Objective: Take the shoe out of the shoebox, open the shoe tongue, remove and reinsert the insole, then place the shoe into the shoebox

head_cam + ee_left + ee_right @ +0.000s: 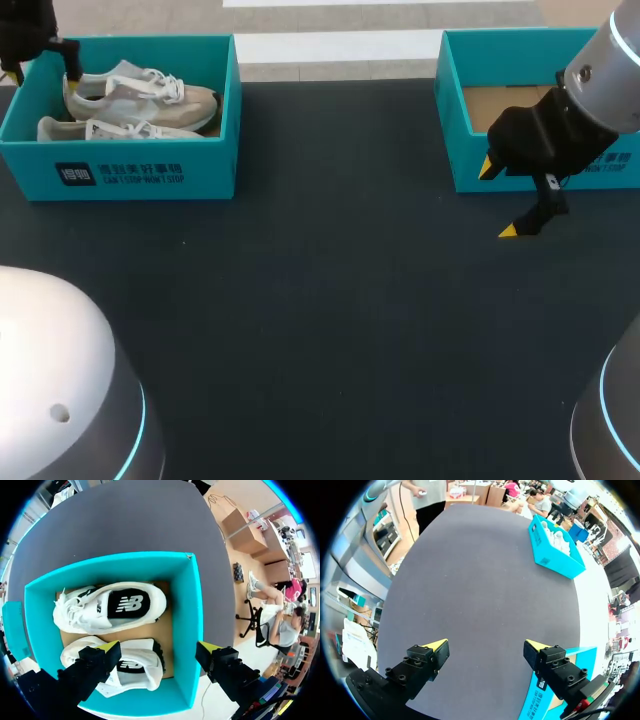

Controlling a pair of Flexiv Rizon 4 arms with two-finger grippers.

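Tool point(157, 648) on my left gapes above shoebox point(193, 610).

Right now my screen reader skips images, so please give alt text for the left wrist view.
A teal shoebox seen from above holds two white shoes side by side; the open left claw hangs over the nearer shoe.

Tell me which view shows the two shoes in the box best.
The left wrist view. It looks down into the box, so both shoes show from above, one partly behind the open left gripper. The head view shows them sideways, partly hidden by the box wall. The right wrist view shows them small and far.
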